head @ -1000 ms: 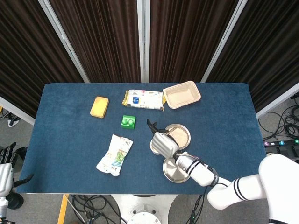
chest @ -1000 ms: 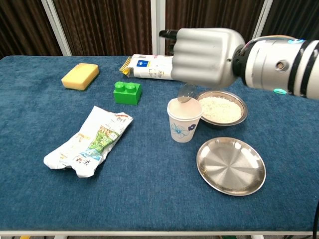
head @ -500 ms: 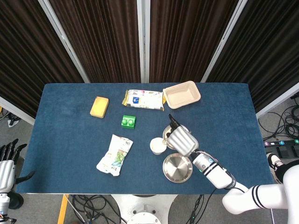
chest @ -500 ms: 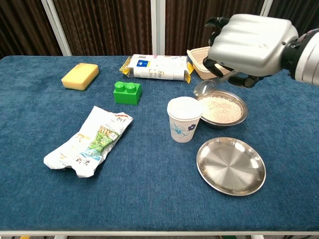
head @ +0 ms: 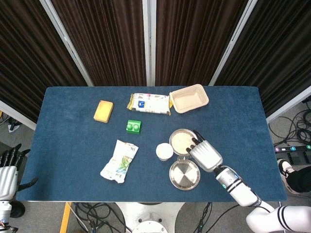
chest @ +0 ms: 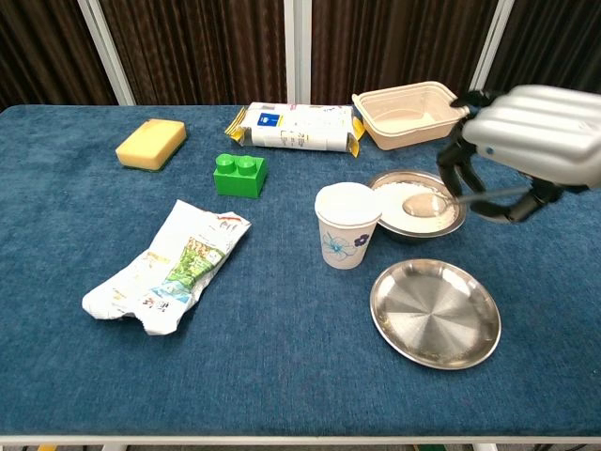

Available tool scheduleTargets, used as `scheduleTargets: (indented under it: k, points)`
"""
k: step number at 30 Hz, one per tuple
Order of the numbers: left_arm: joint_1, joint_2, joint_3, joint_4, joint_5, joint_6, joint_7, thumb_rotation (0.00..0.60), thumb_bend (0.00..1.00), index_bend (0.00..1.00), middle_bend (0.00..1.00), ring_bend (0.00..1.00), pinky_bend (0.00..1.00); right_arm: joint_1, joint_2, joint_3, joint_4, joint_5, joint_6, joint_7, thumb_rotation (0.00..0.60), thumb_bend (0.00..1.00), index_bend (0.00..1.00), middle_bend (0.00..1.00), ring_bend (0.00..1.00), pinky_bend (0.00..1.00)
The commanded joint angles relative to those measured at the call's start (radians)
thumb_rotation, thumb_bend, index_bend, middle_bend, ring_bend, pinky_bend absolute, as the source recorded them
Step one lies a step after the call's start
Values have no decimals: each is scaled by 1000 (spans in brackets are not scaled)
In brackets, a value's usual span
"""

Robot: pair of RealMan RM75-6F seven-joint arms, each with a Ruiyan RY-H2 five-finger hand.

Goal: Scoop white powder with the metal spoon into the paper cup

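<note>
- Gripping the metal spoon (chest: 449,198) in the right hand (chest: 528,132) at the right edge of the chest view, fingers wrapping the handle.
- Holding the spoon's bowl in the air by the near rim of the steel bowl (chest: 454,225), right of centre.
- Standing just left of that bowl: the paper cup (chest: 346,225).
- Showing at the head view's lower left edge: the left hand (head: 8,167), fingers apart, holding nothing.

Blue cloth-topped table (head: 73,145) in front of dark brown curtains (head: 107,39) w/ pale upright rails (head: 148,43) between panels. Grey floor (head: 296,121) at sides, black cables (head: 299,128) at right.
</note>
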Motion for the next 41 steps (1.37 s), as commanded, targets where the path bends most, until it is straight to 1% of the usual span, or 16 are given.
scheduleTargets:
  k: [1,4,7,13,15,17,20,23,25,27,29,32,34,36,38,41]
  points:
    - [-1,1,1,-3,2,0,2,600,165,233,137,71,48,-78,-28,-34,69,-87,13,114,600,365,631,602,242,0]
    - [-3,2,1,-7,5,1,4,600,165,233,137,71,48,-115,-79,-39,137,-123,17,143,600,364,634,587,233,0]
    - [-3,4,2,-10,4,1,3,600,164,233,137,71,48,-156,-151,-32,224,-160,43,127,600,361,635,573,225,0]
    - [-1,4,5,-8,2,1,-1,600,164,233,137,71,48,-205,-249,-17,316,-185,35,98,600,354,599,546,204,0]
    - [2,5,6,-6,2,4,-4,600,164,233,137,71,48,-213,-265,-12,331,-189,27,84,600,352,575,533,194,0]
    - [4,4,7,-4,1,6,-6,600,164,233,137,71,48,-221,-276,-6,337,-190,18,73,600,351,521,504,174,0]
    - [8,4,10,-3,2,10,-7,600,164,233,137,71,48,-233,-275,2,326,-195,14,65,600,348,400,439,141,0]
    - [8,4,10,-2,4,11,-8,600,164,233,137,71,48,-244,-255,11,304,-199,17,55,600,349,323,407,135,0]
    - [7,3,9,-2,4,11,-8,600,164,233,137,71,48,-252,-234,20,282,-197,25,54,600,349,308,396,132,0]
    - [6,3,8,-2,4,11,-8,600,164,233,137,71,48,-271,-197,41,252,-191,62,57,600,350,302,389,130,0]
    - [7,3,8,0,2,10,-9,600,165,233,137,71,48,-304,-153,71,223,-174,128,73,600,352,302,386,134,0]
    - [5,2,9,3,-2,3,-11,600,164,233,137,71,48,-358,-74,118,186,-134,218,137,600,353,295,373,140,4]
    - [1,-1,8,4,0,0,-11,600,164,233,137,71,48,-395,-10,137,158,-104,258,190,600,355,278,341,136,10]
    - [-1,-6,6,4,3,1,-6,600,164,233,137,71,48,-434,52,145,122,-75,286,233,600,357,239,287,106,10]
    - [-5,-10,7,3,4,-3,-2,600,164,233,137,71,48,-469,90,150,99,-65,321,270,600,359,183,227,57,11]
    - [-10,-13,7,1,5,-9,7,600,164,233,137,71,48,-520,125,155,76,-60,372,311,600,359,156,213,39,8]
